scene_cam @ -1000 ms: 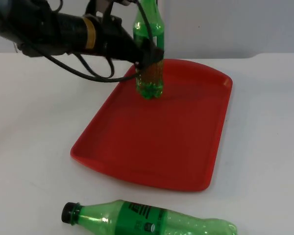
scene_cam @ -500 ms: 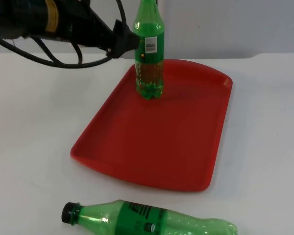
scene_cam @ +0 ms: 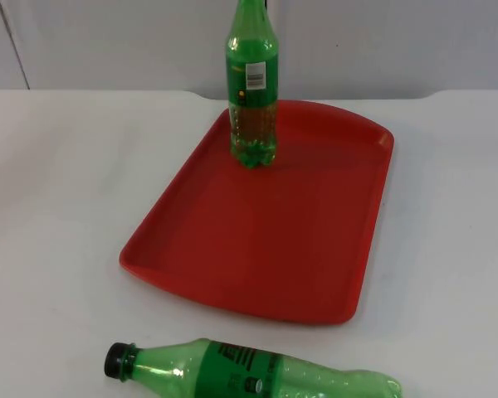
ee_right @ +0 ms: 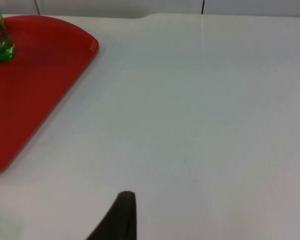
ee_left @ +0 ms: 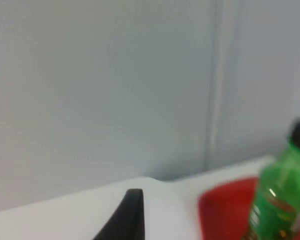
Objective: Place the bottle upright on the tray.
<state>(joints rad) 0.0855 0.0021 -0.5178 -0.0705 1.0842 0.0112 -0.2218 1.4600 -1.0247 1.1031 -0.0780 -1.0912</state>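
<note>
Pulled my left hand (ee_left: pixel 132 220) away since a second ago; can't tell its grip, nor my right hand's (ee_right: pixel 121 217). Bottle (scene_cam: pixel 251 83) stands upright at the tray's (scene_cam: pixel 315 274) 12 o'clock end. Next would be the second bottle (scene_cam: pixel 249 373) lying on the bench (scene_cam: pixel 58 182).

Black tapered hand fingertips (ee_left: pixel 127 217)

Black fingertip (ee_left: pixel 127 215) over white table (ee_left: pixel 65 215), red tray (ee_left: pixel 225 215), upright green bottle (ee_left: pixel 277 200), grey wall (ee_left: pixel 100 85)

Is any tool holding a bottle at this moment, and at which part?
Nothing is held. The upright bottle stands free on the red tray; the second bottle lies untouched on the table.
</note>
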